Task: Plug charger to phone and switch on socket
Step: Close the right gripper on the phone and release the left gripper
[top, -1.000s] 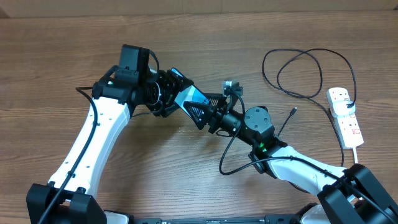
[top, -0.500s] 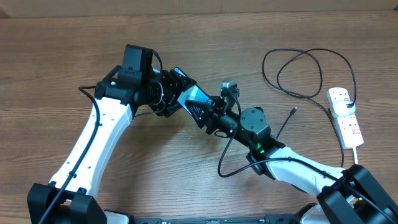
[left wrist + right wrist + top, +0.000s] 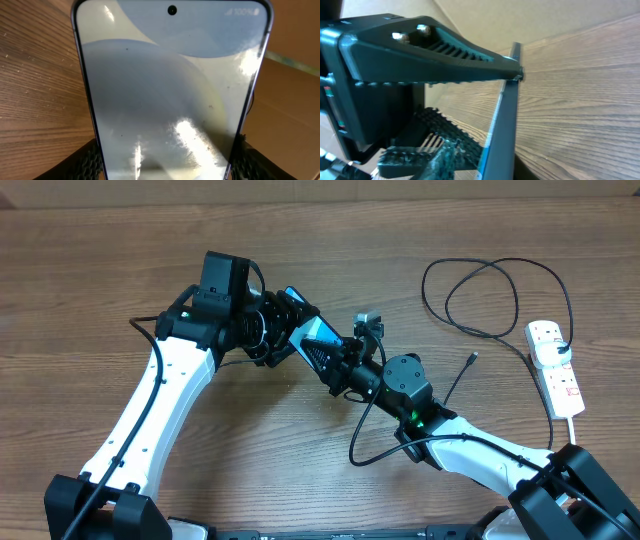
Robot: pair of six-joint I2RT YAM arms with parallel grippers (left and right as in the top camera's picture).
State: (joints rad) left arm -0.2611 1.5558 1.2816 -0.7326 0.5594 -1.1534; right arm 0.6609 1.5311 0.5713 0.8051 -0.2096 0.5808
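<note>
Two grippers meet over the middle of the wooden table (image 3: pixel 90 270). Nearest, the right gripper (image 3: pixel 335 353) comes in from the near right, and its upper finger (image 3: pixel 445 60) has its tip on the phone (image 3: pixel 318 333) edge. Honestly can't tell if it's clamped. The phone is held at a tilt, pale blue screen showing, pinched by the left gripper (image 3: pixel 290 326) just beyond. Over right, the charger (image 3: pixel 424 288) has its connector tip (image 3: pixel 472 359) lying loose near the socket (image 3: pixel 556 372), with the cable looped farther back.
</note>
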